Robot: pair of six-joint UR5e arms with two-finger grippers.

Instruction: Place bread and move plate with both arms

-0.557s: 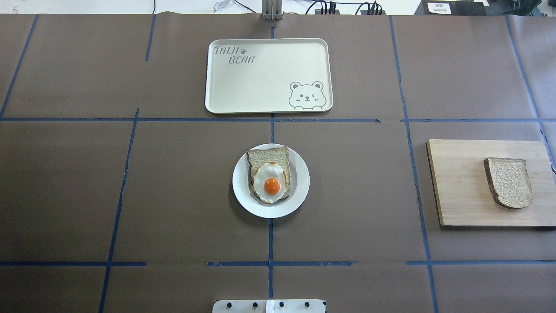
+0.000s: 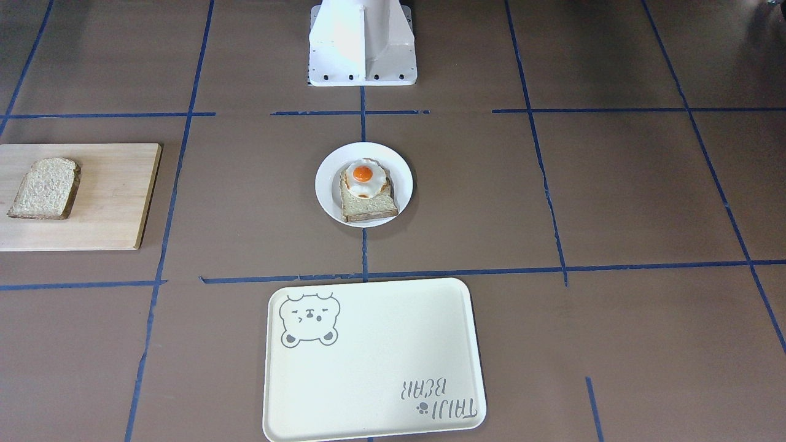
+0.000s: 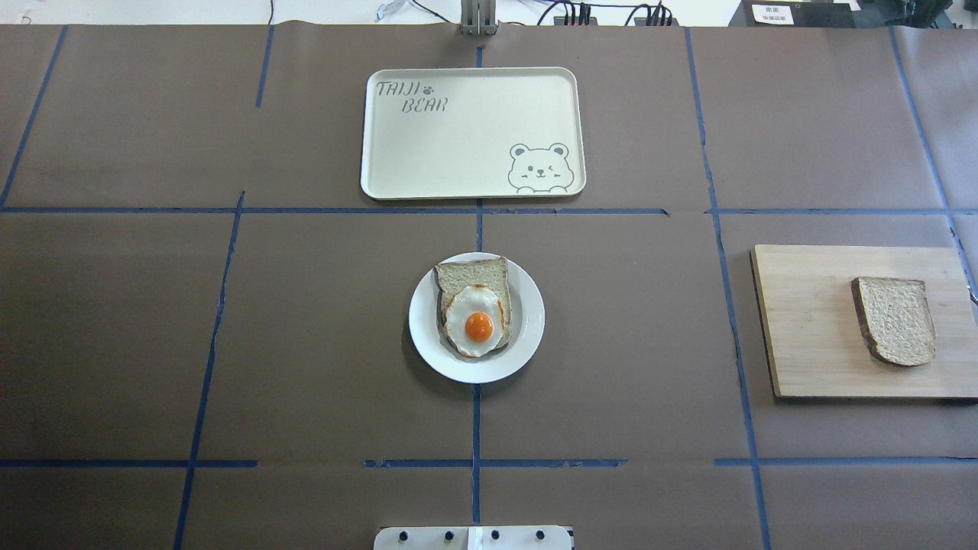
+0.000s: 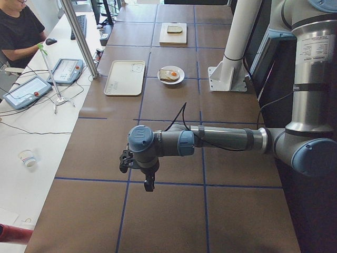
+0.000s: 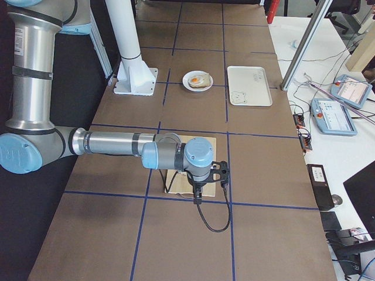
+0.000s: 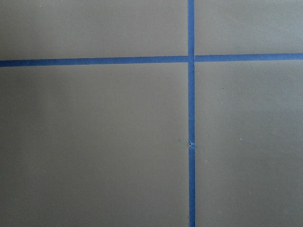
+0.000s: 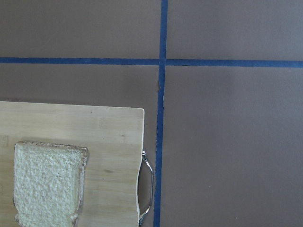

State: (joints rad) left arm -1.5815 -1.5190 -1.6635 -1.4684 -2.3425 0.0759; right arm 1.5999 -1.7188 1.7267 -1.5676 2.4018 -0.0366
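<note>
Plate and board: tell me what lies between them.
Overhead view: only bare table paper between the plate and the board, crossed by one blue tape line.

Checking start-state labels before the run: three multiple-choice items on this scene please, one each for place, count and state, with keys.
1. The plain wholemeal slice lies on: A a pale wooden cutting board; B a blue bowl; C a metal rack.
2. Bread slices in view: A one; B two; C four.
3. The plain wholemeal slice is: A standing on edge; B lying flat, untouched; C folded in half.

Key:
1. A, the right wrist view shows it on the board.
2. B, a second slice sits under the fried egg on the round white plate.
3. B, its face is up and only the board touches it.
</note>
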